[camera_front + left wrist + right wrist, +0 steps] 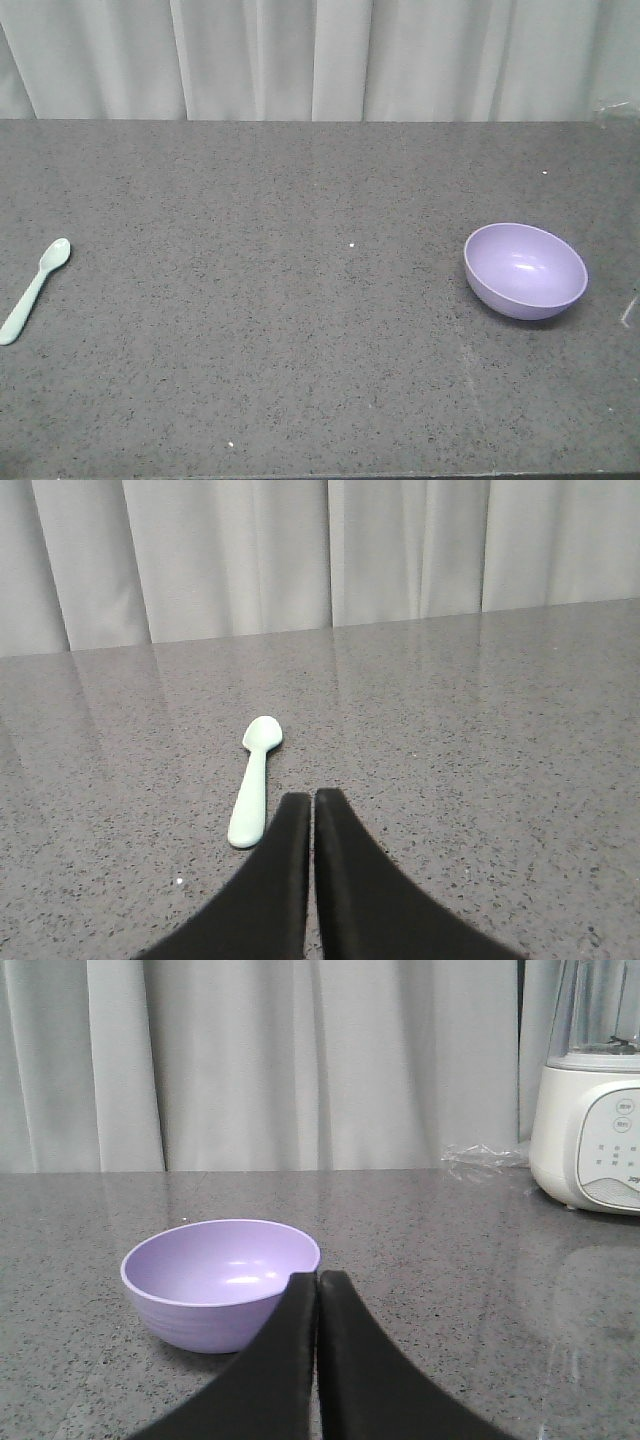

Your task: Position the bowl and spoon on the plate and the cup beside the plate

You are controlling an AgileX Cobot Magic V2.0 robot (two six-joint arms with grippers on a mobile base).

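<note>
The bowl (525,270) sits upright on the right side of the grey counter (300,380). The spoon (35,290) lies flat at the far left edge, well apart from it. I find neither plate nor cup in my 3 views, so I have no target yet.

My left gripper (312,800) hangs just short of the spoon's handle end, and my right gripper (318,1280) is just in front of the bowl. Both are pressed closed on nothing.

The spoon worries me: thin and flat on a glossy hard top, it would probably skid from a pinch. The bowl's smooth curved wall could tip if I catch only the rim. A blender (590,1130) stands to the right, possibly within my arm's swing, though the wrist view gives poor depth.
</note>
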